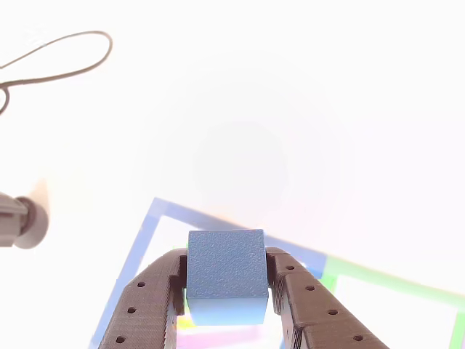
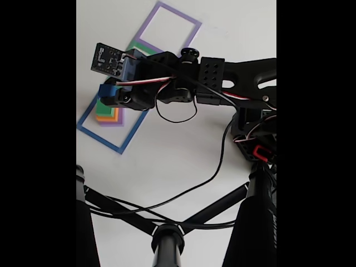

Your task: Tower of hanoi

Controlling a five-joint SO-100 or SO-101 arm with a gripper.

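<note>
Small blue cube (image 1: 225, 273) pinched between the two dark fingers (image 1: 149, 298) of the gripper (image 1: 227, 291), one finger flat against each side face, top face level in the other view. Held over the far side of the flat blue outline (image 1: 142, 240) on the white table (image 1: 327, 109). In the fixed view, same blue cube (image 2: 105, 90) at the tip of the gripper (image 2: 110, 95), above the rest of the stack: green block (image 2: 102, 104), then orange block (image 2: 107, 115), then the pale-purple slab (image 2: 113, 123) at the bottom, all inside the blue outline (image 2: 105, 139). Cannot tell whether the blue cube touches the green block or sits clear of it. Green outline (image 2: 138, 49) mostly hidden behind the arm (image 2: 167, 75), a strip of it (image 1: 392, 283) at the lower right of the other view. Purple outline (image 2: 169, 25) beyond, near the top of the fixed view. Black cable (image 1: 65, 65) looped at the upper left of the other view; another black cable (image 2: 214, 172) trailing from the arm down to a black stand (image 2: 167, 239) in the fixed view.
</note>
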